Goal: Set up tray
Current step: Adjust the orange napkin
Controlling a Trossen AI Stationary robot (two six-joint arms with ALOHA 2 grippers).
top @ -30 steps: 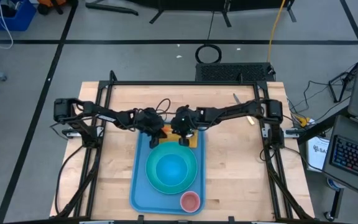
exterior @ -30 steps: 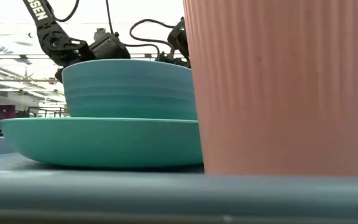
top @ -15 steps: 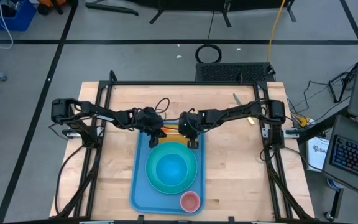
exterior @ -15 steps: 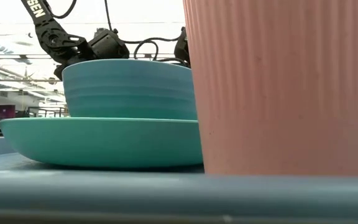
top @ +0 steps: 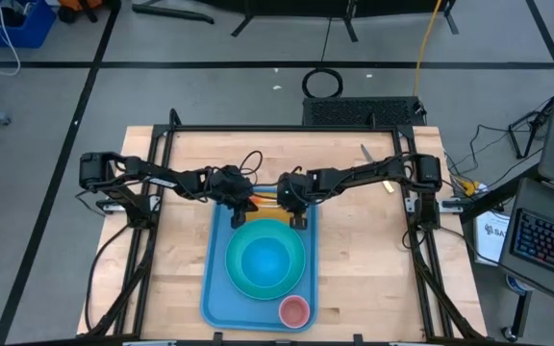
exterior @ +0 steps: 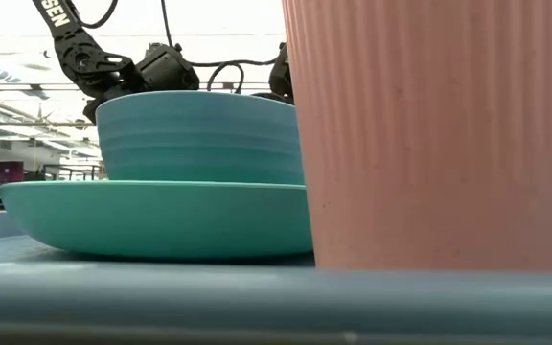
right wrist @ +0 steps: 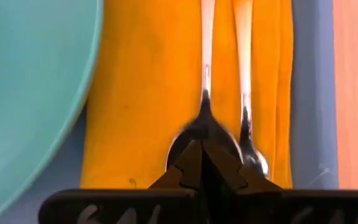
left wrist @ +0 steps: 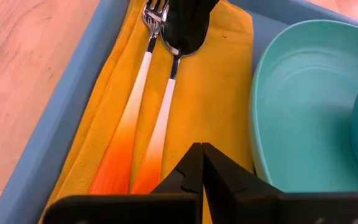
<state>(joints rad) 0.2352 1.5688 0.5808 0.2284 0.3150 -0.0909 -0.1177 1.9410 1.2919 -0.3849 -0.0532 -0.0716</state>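
Observation:
The light-blue tray point(top: 214, 279) lies mid-table. Across its far end is an orange napkin point(left wrist: 216, 93). On the napkin, side by side, are a fork point(left wrist: 138, 87) and a spoon point(left wrist: 166, 93) with orange-to-white handles. My right gripper point(right wrist: 202, 146) is shut, its tips down at the spoon's bowl. My left gripper point(left wrist: 201, 152) is shut over the napkin, beside the spoon's handle end. In the high view the left gripper point(top: 241, 207) and the right gripper point(top: 296, 213) stand close together over the tray's far end. My right gripper has its shut fingertips on the spoon's bowl point(right wrist: 188, 134), coming from above and slanting down, in line with the handle. The spoon lies flat on the napkin. My left gripper's shut tips hang close over the napkin; I cannot tell whether they touch it.
A turquoise plate point(top: 243, 279) with a blue bowl point(top: 264, 259) in it fills the tray's middle, right next to the napkin. A pink ribbed cup point(top: 294, 310) stands in the tray's near right corner. Bare wooden table point(top: 373, 269) lies on both sides of the tray.
My right gripper has shifted a little toward the table's right and near edges and tipped further downward over the napkin, then held still. The left arm has stayed in place.

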